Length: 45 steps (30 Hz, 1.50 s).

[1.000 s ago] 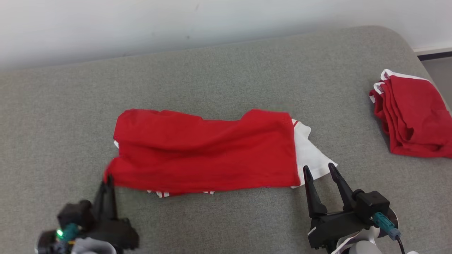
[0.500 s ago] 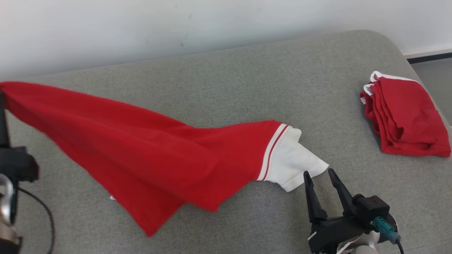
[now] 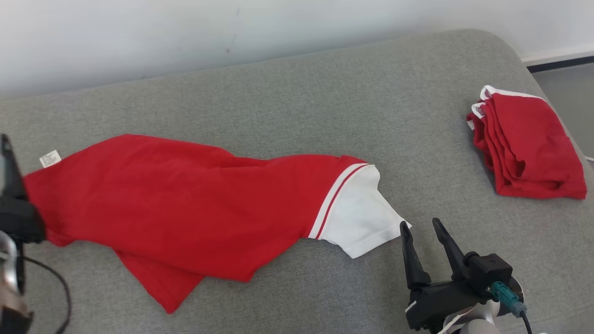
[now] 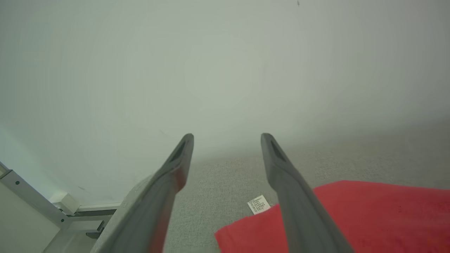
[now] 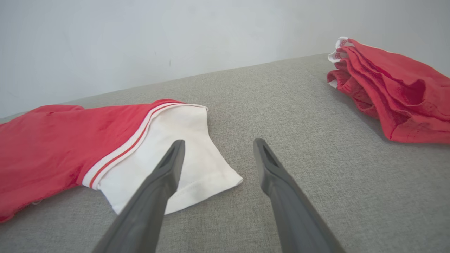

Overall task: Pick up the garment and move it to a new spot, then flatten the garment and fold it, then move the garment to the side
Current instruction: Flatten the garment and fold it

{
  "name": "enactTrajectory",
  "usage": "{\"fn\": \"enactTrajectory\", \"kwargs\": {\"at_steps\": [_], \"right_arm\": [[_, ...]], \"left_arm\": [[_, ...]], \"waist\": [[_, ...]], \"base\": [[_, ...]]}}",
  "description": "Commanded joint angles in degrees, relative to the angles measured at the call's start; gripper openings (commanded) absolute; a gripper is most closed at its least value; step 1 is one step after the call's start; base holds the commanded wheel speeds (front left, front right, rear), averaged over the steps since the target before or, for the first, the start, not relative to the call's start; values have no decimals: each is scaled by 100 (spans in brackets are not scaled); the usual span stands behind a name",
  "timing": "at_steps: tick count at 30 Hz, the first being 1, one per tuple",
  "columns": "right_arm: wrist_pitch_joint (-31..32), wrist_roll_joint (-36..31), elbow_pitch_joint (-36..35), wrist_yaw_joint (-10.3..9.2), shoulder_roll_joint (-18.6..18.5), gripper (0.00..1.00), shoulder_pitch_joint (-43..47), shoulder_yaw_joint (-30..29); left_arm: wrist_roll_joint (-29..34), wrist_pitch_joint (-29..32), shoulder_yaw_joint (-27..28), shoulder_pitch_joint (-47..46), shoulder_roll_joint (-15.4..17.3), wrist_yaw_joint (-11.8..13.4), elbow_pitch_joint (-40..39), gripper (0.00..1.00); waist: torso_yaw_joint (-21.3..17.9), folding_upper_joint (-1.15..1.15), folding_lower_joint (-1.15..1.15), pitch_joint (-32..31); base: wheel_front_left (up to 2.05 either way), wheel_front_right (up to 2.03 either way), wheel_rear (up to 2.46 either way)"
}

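The garment [image 3: 185,204] is red with a white sleeve [image 3: 357,218] and lies stretched out, crumpled, across the grey cushioned surface [image 3: 297,93]. Its left hem, with a small white label [image 3: 49,158], ends at my left gripper [image 3: 6,148] at the view's left edge. In the left wrist view that gripper [image 4: 226,135] is open, and the garment [image 4: 369,211] lies beneath its right finger. My right gripper [image 3: 420,223] is open just right of the sleeve's tip, holding nothing. The right wrist view shows it [image 5: 218,141] above the sleeve [image 5: 168,147].
A stack of folded red garments [image 3: 529,144] sits at the surface's right end, also in the right wrist view [image 5: 393,95]. A pale wall runs behind. The surface's rounded right corner drops to the floor [image 3: 566,79]. A metal frame [image 4: 28,200] stands past the left end.
My left gripper pulled the garment's left end up and leftward, unfolding it, then opened and let it drop flat. The right gripper stayed put. The camera shifted slightly.
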Motion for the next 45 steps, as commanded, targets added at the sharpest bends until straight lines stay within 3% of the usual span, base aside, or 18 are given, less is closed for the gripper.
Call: {"fn": "enactTrajectory", "kwargs": {"at_steps": [1,6,14,19,25,29,41,42,44,45], "right_arm": [[-2,-39,22,-11,11,100,40,-4],[-2,12,55,-11,9,100,114,60],[-2,40,106,-11,9,100,207,72],[-2,-11,176,-11,8,100,219,65],[-2,-78,188,-11,8,100,275,38],[-2,-79,169,-11,8,100,315,43],[-2,-113,148,-11,8,100,235,32],[-2,-121,154,-11,9,100,230,34],[-2,-139,155,-11,8,100,225,29],[-2,-148,146,-11,8,100,227,22]], "left_arm": [[-24,-90,-25,54,-97,18,73,100],[-188,-231,-118,293,-530,-16,293,100],[-564,-272,-75,1277,-1639,-79,-262,100],[-744,-274,-93,1846,-2010,-159,-388,100],[-916,-275,-300,2408,-2124,-170,-509,100],[-1299,-275,-943,2747,-2124,-230,-418,100],[-1947,-275,-1852,2848,-2125,-1,-260,100],[-1979,-271,-1874,2825,-2125,3,-208,93],[-2081,-271,-1875,2784,-2126,10,-172,46],[-2108,-271,-1862,2771,-2126,15,-178,30]], "waist": [[84,-1,0,-83],[256,-1,0,-280],[441,-1,0,-546],[471,-1,0,-641],[469,-1,0,-711],[465,-1,0,-716],[442,-1,0,-607],[431,-1,0,-603],[416,-1,0,-598],[411,-1,0,-597]], "base": [[0,0,0],[0,0,0],[0,0,0],[0,0,0],[0,0,0],[0,0,0],[0,0,0],[0,0,0],[0,0,0],[0,0,0]]}}
